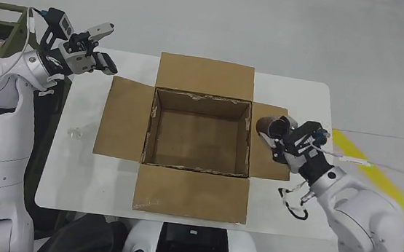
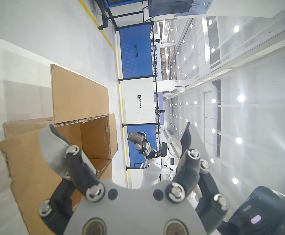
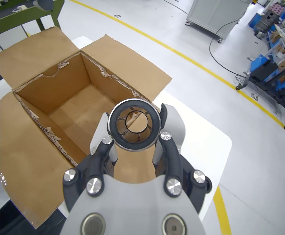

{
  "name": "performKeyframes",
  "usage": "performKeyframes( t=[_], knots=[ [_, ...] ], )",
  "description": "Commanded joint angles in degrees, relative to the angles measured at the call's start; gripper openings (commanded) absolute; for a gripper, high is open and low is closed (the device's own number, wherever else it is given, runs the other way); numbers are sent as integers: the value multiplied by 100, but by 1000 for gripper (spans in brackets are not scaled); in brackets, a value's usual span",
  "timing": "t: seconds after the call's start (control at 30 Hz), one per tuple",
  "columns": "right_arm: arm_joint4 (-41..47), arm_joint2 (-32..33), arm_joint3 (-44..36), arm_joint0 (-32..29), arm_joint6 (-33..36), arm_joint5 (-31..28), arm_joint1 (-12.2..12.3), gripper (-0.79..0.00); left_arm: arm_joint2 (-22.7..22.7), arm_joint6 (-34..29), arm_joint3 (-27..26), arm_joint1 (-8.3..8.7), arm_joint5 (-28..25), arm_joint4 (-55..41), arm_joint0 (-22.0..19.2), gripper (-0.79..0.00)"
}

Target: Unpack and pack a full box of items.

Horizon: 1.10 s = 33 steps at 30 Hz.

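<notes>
Cardboard box (image 1: 192, 192) sits open in the middle of the white table (image 1: 73, 172), its four flaps folded outward, and we see its bare floor. Our right gripper (image 1: 283, 132) hangs over the box's right flap, fingers clamped on a metal sleeve (image 1: 268, 125) with a black rim. Our left gripper (image 1: 106, 46) hovers by the table's far left corner, fingers spread apart.

- We see a large industrial hall, a factory floor or robotics workshop rather than a home.
- The smooth pale floor (image 1: 270, 23) carries painted yellow lines (image 3: 178, 53).
- Blue perforated partition panels (image 2: 135, 53) stand under a high ceiling with rows of round lamps (image 2: 241, 98).
- A grey wheeled cabinet (image 3: 213, 15), a loose cable (image 3: 210, 47) and blue equipment racks (image 3: 265, 66) stand around.
</notes>
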Motion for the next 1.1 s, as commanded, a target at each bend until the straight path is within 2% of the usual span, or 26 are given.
performKeyframes(
  t=[0.0,0.37,0.57,0.7,1.07],
  knots=[
    [-7,-333,157,313,122,-18,-23,-785,0,0,0,0,0,0,0,0],
    [463,-1753,1046,1725,614,-91,-216,-785,0,0,0,0,0,0,0,0],
    [665,-2319,1521,2263,750,-37,-337,-785,0,0,0,0,0,0,0,0],
    [735,-2561,1853,2510,758,-74,-398,-785,0,0,0,0,0,0,0,0],
    [735,-2561,1853,2510,758,-74,-398,-785,0,0,0,0,0,0,0,0]
  ],
)
